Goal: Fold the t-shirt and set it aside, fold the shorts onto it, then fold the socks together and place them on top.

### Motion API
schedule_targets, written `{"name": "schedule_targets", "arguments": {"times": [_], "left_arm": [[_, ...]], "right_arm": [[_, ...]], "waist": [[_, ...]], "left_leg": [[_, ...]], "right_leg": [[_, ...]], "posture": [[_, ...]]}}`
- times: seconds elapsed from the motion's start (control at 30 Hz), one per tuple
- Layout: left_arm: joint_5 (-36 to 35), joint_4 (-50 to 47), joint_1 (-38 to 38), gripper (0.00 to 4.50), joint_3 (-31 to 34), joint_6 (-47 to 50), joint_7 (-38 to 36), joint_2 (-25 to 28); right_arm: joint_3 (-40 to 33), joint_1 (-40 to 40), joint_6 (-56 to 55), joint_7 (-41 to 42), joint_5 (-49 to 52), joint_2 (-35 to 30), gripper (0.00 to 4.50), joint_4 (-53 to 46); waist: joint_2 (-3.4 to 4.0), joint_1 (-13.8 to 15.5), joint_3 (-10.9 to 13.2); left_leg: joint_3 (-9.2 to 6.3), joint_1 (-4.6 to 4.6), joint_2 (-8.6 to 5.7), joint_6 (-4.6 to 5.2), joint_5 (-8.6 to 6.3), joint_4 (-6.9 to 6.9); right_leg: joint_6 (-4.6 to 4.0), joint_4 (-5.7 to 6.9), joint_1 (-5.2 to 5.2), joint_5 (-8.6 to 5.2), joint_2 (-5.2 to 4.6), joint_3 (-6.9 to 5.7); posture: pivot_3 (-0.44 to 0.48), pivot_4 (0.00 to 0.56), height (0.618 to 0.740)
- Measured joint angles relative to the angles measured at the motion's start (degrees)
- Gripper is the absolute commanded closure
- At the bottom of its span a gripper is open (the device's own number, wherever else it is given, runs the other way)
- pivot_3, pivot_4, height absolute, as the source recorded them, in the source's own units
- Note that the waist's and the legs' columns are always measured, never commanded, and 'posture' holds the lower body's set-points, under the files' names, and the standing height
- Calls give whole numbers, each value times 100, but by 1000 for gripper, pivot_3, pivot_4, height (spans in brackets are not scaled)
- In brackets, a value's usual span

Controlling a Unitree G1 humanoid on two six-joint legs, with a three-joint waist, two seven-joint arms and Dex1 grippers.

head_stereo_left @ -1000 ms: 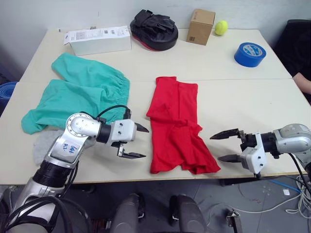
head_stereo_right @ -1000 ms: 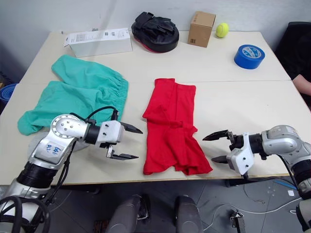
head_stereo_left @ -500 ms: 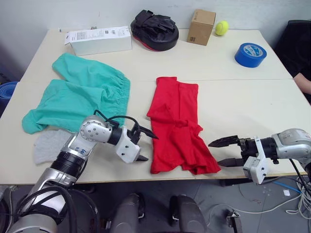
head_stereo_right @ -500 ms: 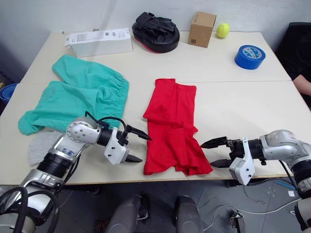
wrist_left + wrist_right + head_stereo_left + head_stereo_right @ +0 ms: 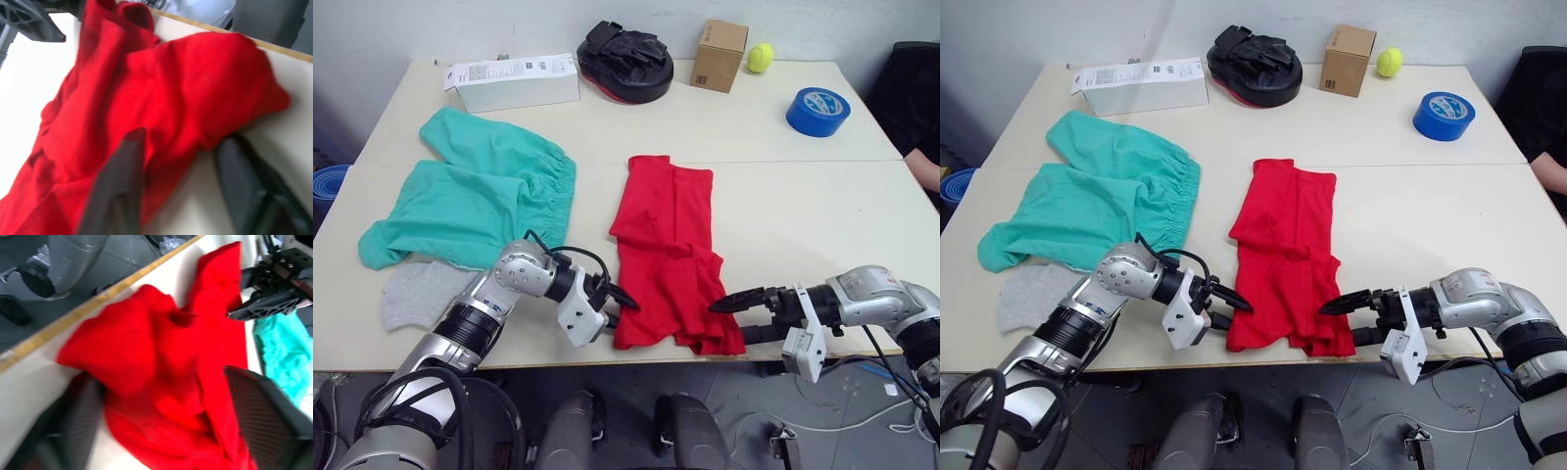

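Red t-shirt lies mid-table as a long strip, near hem at the front edge. Left gripper and right gripper sit at its two near corners, jaws apart, straddling cloth. Best: pinch both corners evenly, lift together, fold away. Teal shorts and grey socks lie to the left. White box print unreadable.

Materials and surface finishes on the table.
Table: smooth, matt, cream top. T-shirt: soft matt red cloth, creased. Shorts: thin matt teal cloth, gathered at the waistband. Socks: fuzzy grey knit. Box: brown cardboard. Tape roll: glossy blue. Both tools: matt black plastic fingers.
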Motion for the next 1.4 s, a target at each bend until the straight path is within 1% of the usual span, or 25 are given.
{"name": "schedule_targets", "arguments": {"times": [0.03, 0.07, 0.1, 0.27, 0.37, 0.4, 0.5, 0.53, 0.63, 0.67, 0.83, 0.9, 1.03, 1.13, 1.23, 1.33, 1.4], "left_arm": [[0, 7, 1, 3846, -11, 48, -6, -1], [-1, 12, 1, 4221, -15, 98, -12, -1], [-11, 9, 1, 4492, -15, 169, -26, 0], [-267, -115, 58, 4500, -4, 688, -232, 42], [-651, -475, 220, 4500, 71, 1351, -388, 159], [-830, -669, 297, 4500, 112, 1705, -450, 215], [-1330, -1317, 531, 4500, 286, 2800, -576, 453], [-1532, -1651, 649, 4500, 363, 3242, -617, 598], [-2005, -2358, 940, 4500, 565, 4310, -706, 993], [-2205, -2655, 1064, 4500, 649, 4756, -732, 1170], [-3078, -3650, 1484, 4500, 1077, 6430, -708, 1758], [-3448, -4019, 1593, 4500, 1276, 7086, -640, 1917], [-4197, -4648, 1918, 4500, 1640, 8073, -537, 2237], [-4565, -4976, 2058, 4500, 1835, 8518, -474, 2317], [-4697, -5071, 2084, 4500, 1932, 8748, -346, 2315], [-4624, -4904, 1964, 4500, 1954, 8783, -114, 2111], [-4453, -4513, 1647, 4500, 1931, 8752, 49, 1895]], "right_arm": [[26, 9, 21, -12, -17, 0, 2000, -7], [49, 21, 49, -19, -36, 0, 2415, -16], [79, 38, 96, -26, -39, -1, 2763, -41], [265, 105, 335, -37, 105, -47, 4459, -228], [475, 163, 759, 109, 559, -253, 4459, -531], [532, 258, 1037, 232, 874, -356, 4459, -746], [687, 633, 2097, 739, 1959, -734, 4459, -1662], [686, 824, 2648, 970, 2468, -909, 4459, -2155], [626, 1192, 3861, 1472, 3483, -1260, 4459, -3249], [540, 1339, 4307, 1637, 3805, -1389, 4459, -3650], [9, 1871, 5908, 2335, 4904, -1814, 4459, -4830], [-282, 2076, 6499, 2588, 5280, -1905, 4459, -5165], [-815, 2495, 7380, 2914, 5708, -1971, 4459, -5652], [-1220, 2747, 7878, 3112, 5882, -1989, 4459, -5889], [-1572, 2853, 8391, 3234, 6039, -1976, 4459, -6046], [-1770, 2504, 9036, 3164, 6218, -1661, 4459, -5996], [-1825, 2068, 9425, 3073, 6236, -1362, 4459, -5812]], "waist": [[0, -2, 0], [0, -4, 0], [0, -5, 0], [0, -4, 1], [1, -5, 1], [2, -3, 1], [3, -5, 2], [7, -5, 4], [9, -4, 4], [10, -3, 5], [13, 15, 7], [14, 32, 6], [16, 41, 8], [18, 65, 9], [20, 139, 9], [20, 152, 10], [20, 156, 10]], "left_leg": [[0, -2, 0, 0, 0, 1], [0, -2, 0, 0, 0, 1], [0, -2, 0, 0, 0, 0], [0, -5, 0, 0, 0, -1], [-1, -5, 2, 1, 0, -1], [-4, -6, 2, 1, 0, -1], [-12, -6, 3, 1, -1, -2], [-17, -7, 4, 2, -2, -3], [-33, -3, 5, 2, -4, -6], [-36, -5, 5, 2, -8, -8], [-57, -8, 4, -2, -13, -30], [-77, -6, 1, -7, -15, -30], [-87, -7, 1, -14, -19, -46], [-90, -8, 1, -17, -19, -46], [-88, -8, 0, -27, -23, -45], [-87, -11, 0, -45, -31, -45], [-87, -13, 0, -46, -27, -44]], "right_leg": [[0, 1, -2, 0, 0, 0], [0, 1, -3, 0, 0, 0], [0, 1, -4, 0, 0, 1], [0, 3, -7, 0, 0, 0], [0, 3, -8, 0, 0, 2], [0, 3, -8, 0, 0, 1], [0, -1, -4, 0, -2, -2], [-1, -3, -2, 0, -3, -2], [-1, -13, 11, -1, -4, -11], [-2, -15, 10, -1, -4, -13], [-3, -50, 21, -2, -4, -28], [-3, -64, 41, -2, -3, -44], [-5, -92, 49, -2, 1, -54], [-5, -96, 52, -2, 3, -61], [-6, -102, 53, -3, 3, -60], [-13, -118, 57, -7, 5, -60], [-16, -123, 57, -5, 7, -61]], "posture": [[0, 150, 740], [0, 150, 740], [0, 150, 740], [0, 150, 740], [0, 150, 740], [0, 150, 740], [0, 150, 740], [0, 150, 740], [0, 150, 740], [0, 150, 740], [0, 150, 740], [0, 150, 740], [0, 150, 740], [0, 150, 740], [0, 150, 740], [0, 150, 740], [0, 150, 740]]}}
